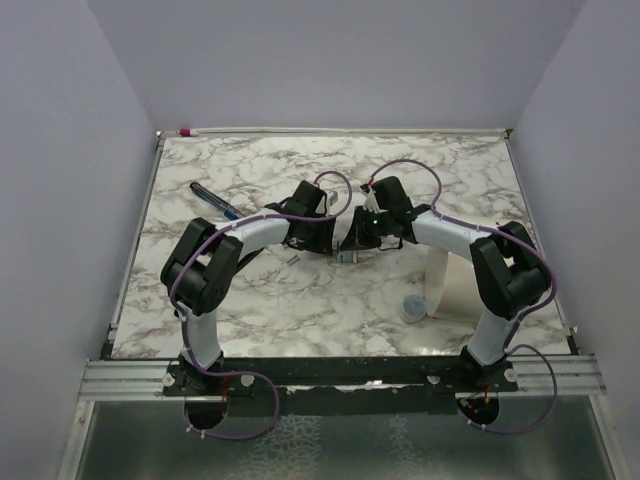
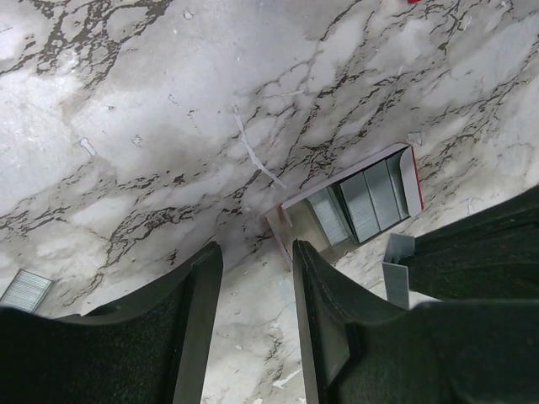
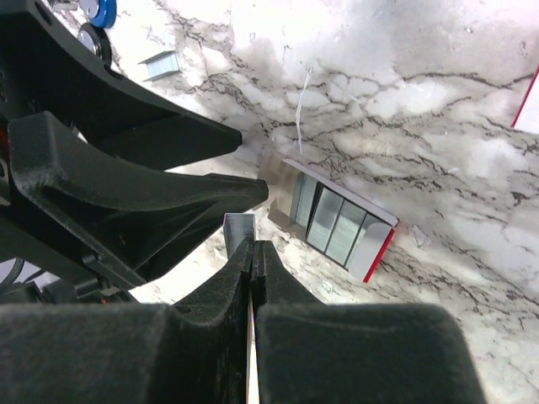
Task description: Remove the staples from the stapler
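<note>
The stapler (image 1: 213,199), long, black and blue-trimmed, lies at the back left of the table, away from both grippers. My right gripper (image 3: 253,251) is shut on a short silvery strip of staples (image 3: 239,229), which stands up from its tips just above the table. The strip also shows in the left wrist view (image 2: 397,271). My left gripper (image 2: 253,263) is open and empty, right beside it over the marble. The two grippers meet at mid-table, left (image 1: 322,243) and right (image 1: 351,250).
An open small box (image 3: 337,220) with red trim holds rows of staples just beyond the grippers. A loose staple strip (image 2: 27,288) lies left of them. A big white tub (image 1: 437,285) lies at the right, a small clear cup beside it.
</note>
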You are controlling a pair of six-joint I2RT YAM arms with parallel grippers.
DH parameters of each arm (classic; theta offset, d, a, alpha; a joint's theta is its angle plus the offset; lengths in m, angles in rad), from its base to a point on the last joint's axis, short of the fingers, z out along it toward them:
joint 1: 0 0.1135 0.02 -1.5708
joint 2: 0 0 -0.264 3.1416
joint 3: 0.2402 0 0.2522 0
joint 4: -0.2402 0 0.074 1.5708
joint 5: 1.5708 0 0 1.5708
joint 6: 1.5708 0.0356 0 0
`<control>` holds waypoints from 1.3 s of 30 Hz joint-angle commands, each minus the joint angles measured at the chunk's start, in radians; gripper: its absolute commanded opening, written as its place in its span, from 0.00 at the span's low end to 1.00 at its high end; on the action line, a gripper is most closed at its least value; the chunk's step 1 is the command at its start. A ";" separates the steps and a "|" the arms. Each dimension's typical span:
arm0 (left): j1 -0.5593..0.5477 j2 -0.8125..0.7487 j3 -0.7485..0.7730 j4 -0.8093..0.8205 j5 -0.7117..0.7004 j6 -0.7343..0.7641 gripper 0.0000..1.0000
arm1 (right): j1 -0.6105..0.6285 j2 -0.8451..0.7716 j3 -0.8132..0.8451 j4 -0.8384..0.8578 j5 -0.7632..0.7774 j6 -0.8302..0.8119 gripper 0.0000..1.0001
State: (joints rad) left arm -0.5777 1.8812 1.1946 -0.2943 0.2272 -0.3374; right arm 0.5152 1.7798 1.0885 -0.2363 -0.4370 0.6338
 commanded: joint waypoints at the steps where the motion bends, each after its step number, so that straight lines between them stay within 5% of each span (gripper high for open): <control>1: 0.014 -0.033 -0.022 -0.037 -0.005 0.015 0.42 | 0.009 0.047 0.050 -0.020 -0.011 0.014 0.01; 8: 0.028 -0.035 -0.038 -0.054 -0.002 0.018 0.33 | 0.029 0.105 0.102 -0.060 0.009 0.024 0.01; 39: 0.041 -0.038 -0.045 -0.030 0.083 -0.011 0.27 | 0.110 0.191 0.246 -0.224 0.164 0.052 0.01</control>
State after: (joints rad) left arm -0.5385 1.8683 1.1664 -0.3073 0.2852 -0.3454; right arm 0.6128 1.9408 1.2919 -0.4053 -0.3397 0.6949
